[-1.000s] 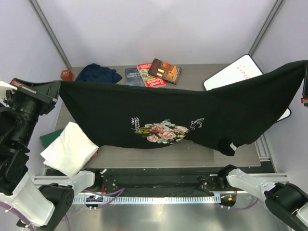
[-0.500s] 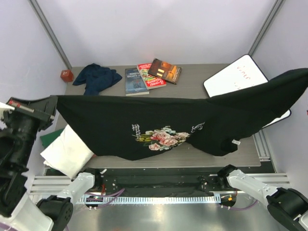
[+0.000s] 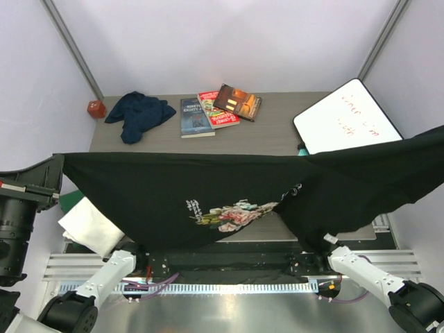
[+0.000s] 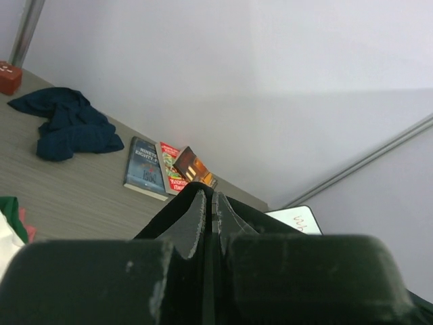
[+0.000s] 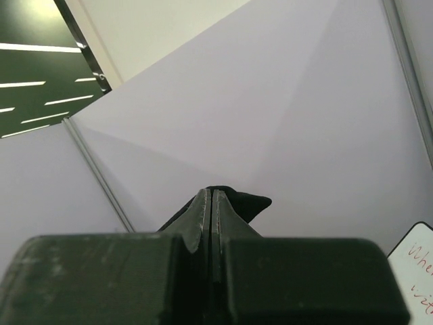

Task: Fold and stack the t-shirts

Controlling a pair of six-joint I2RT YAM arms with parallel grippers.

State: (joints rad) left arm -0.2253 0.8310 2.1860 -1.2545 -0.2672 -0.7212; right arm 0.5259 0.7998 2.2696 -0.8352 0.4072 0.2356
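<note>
Both of your tools are pinched fully shut on cloth. The left tool (image 4: 211,203) and the right tool (image 5: 211,200) each grip an edge of the large black cloth t-shirt with the pink-and-white rose print (image 3: 208,187), which hangs stretched between them in the air.

Over the last second you have drawn it away from the three printed-cover books (image 3: 218,107). Its taut upper edge was just in front of them; now it sits well to their near side. The white board (image 3: 347,118) to the right of the books is still partly covered. The shirt's lower edge now droops past the near edge of the grey wood-grain surface (image 3: 277,132), and the print is bunched.

So nothing is folded yet — I judge you are still spreading this shirt, and it needs laying flat on the surface in front of the books. The crumpled navy cloth shirt (image 3: 141,113) lies just left of the books, and the folded white shirt (image 3: 90,225) sits well to their near left.
</note>
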